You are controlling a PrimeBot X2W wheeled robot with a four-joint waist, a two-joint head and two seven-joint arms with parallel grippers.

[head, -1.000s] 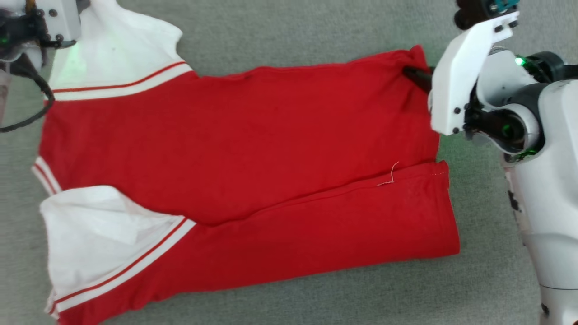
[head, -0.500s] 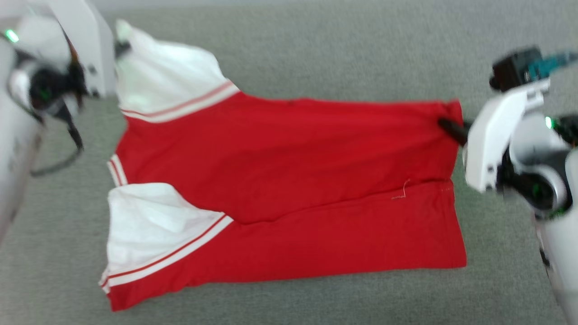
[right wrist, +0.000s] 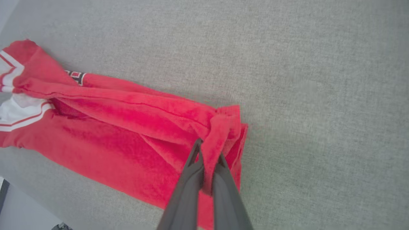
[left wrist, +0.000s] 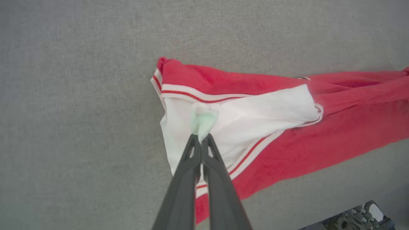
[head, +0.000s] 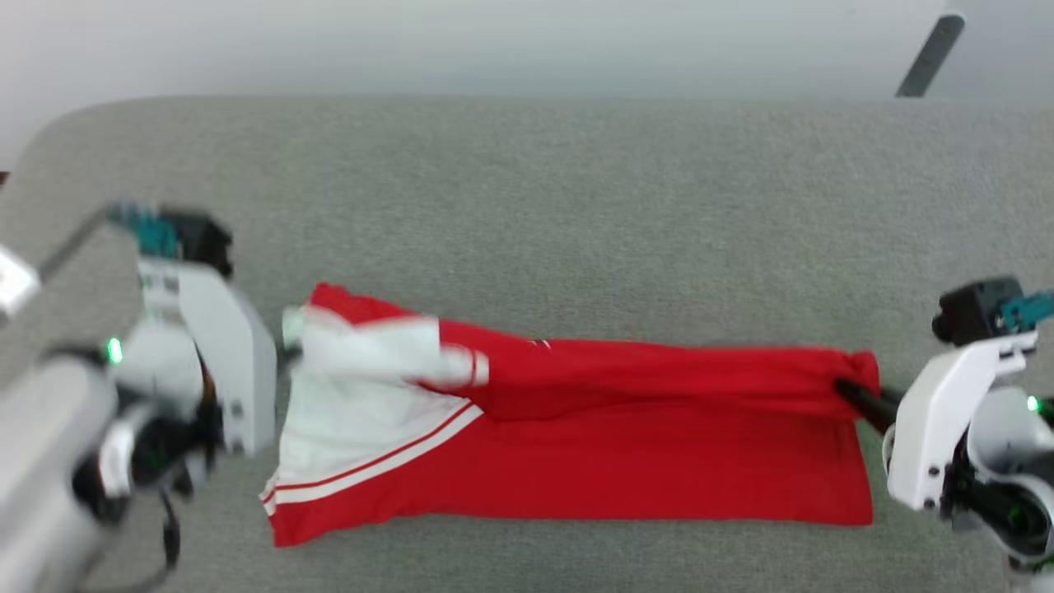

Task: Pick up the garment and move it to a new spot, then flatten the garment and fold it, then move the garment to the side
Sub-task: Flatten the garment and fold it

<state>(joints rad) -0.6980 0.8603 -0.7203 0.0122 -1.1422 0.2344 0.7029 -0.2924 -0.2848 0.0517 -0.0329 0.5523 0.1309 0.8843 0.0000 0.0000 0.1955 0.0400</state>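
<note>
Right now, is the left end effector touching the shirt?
Touching. The left wrist view shows the left end effector shut, with a white fold of the shirt pinched between its fingertips.

Everything sits on a grey, felt-covered bench point(head: 527, 206) with a rounded far-left corner. Past its far edge there's a plain pale background point(head: 412, 41), floor or wall, can't tell. A dark grey slanted bar point(head: 930, 56) pokes in top right. The left wrist view catches a lumpy grey-and-white thing point(left wrist: 364, 218) bottom right, too blurry to identify.
</note>
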